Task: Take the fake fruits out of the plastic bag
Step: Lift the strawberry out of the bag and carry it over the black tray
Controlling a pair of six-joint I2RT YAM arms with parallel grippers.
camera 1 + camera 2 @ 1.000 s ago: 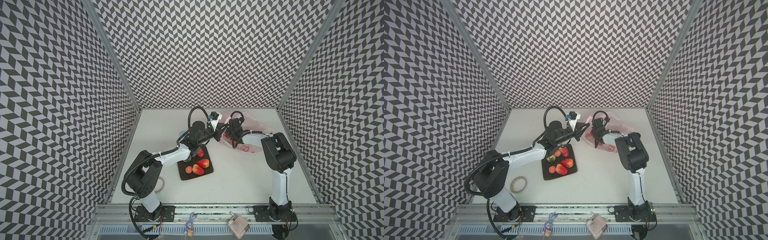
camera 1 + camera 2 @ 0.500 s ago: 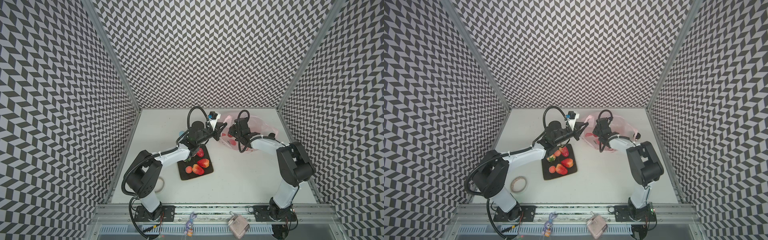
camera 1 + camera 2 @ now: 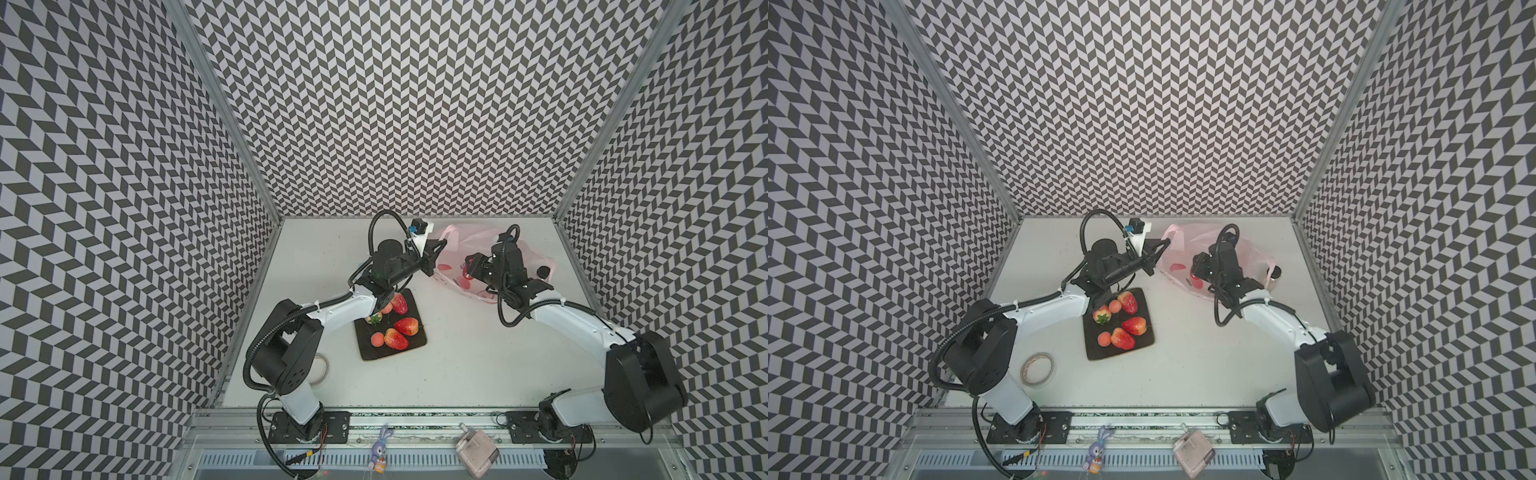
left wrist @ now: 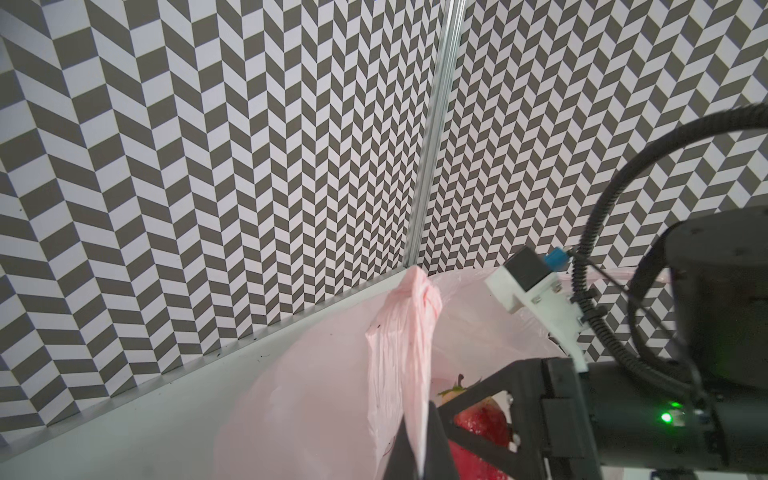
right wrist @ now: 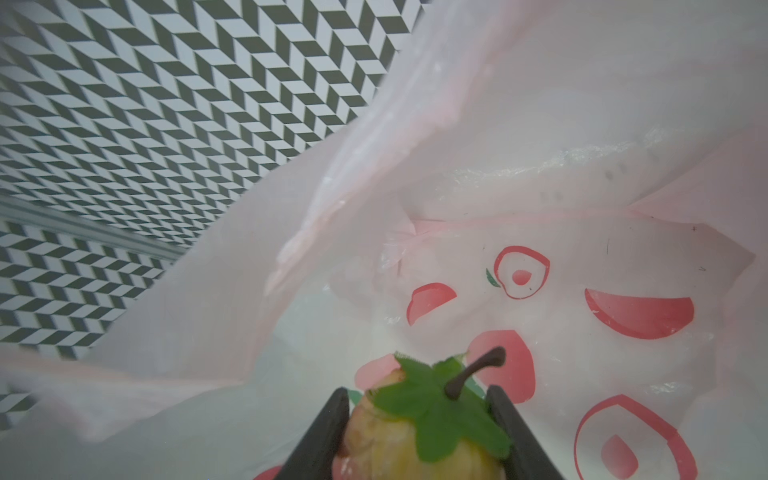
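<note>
The pale-pink plastic bag (image 3: 455, 243) (image 3: 1177, 249) lies at the back right. My left gripper (image 3: 441, 243) (image 3: 1165, 244) (image 4: 417, 440) is shut on the bag's bunched handle (image 4: 409, 345) and holds that edge up. My right gripper (image 3: 471, 266) (image 3: 1198, 264) (image 5: 419, 390) reaches into the bag's mouth, shut on a strawberry (image 5: 419, 432) (image 4: 484, 419) with a green cap and dark stem. Several fake fruits rest on the dark plate (image 3: 390, 355) (image 3: 1100, 353): strawberries (image 3: 406, 325) (image 3: 1136, 325) and orange balls (image 3: 377, 338) (image 3: 1104, 338).
A tape roll (image 3: 1038, 369) lies on the table at the front left, beside the left arm's base. A small black thing (image 3: 542, 272) (image 3: 1274, 272) sits at the bag's right edge. Patterned walls close in the table on three sides.
The right arm's elbow has swung out to the right front while its gripper stayed in the bag. The bag's mouth now stands wider. The left arm has moved slightly to the left.
</note>
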